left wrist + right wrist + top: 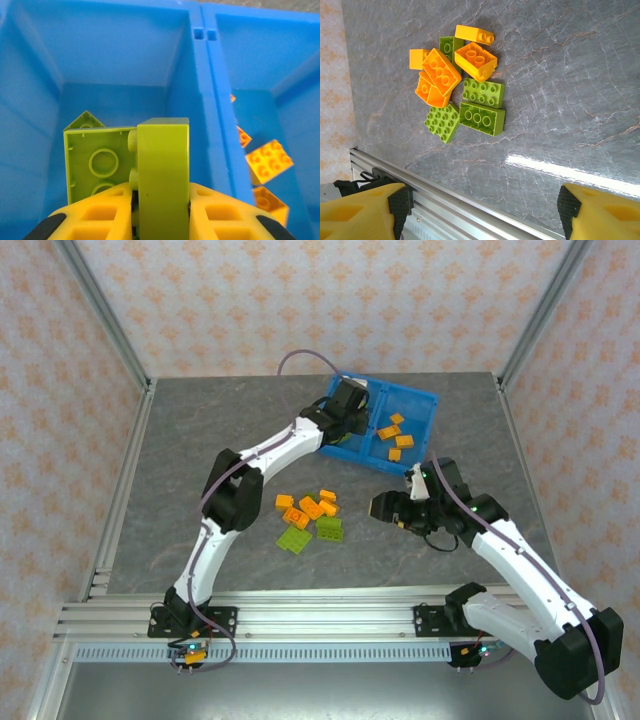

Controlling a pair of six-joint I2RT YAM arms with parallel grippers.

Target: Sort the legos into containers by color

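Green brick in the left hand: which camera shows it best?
The left wrist view: the green brick stands large at centre, clamped in the left hand above the bin compartment holding green. In the top external view the hand hides it. The right wrist view looks at the loose legos on the table instead.

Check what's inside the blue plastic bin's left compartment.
Two lime green studded bricks; the left gripper holds a third brick above. It and the yellow fingers cover the near floor.

A gray marbled table (200,430) carries a loose cluster of orange and lime green legos (310,515), perhaps nine, near its middle. A blue bin (418,412) sits farther back.
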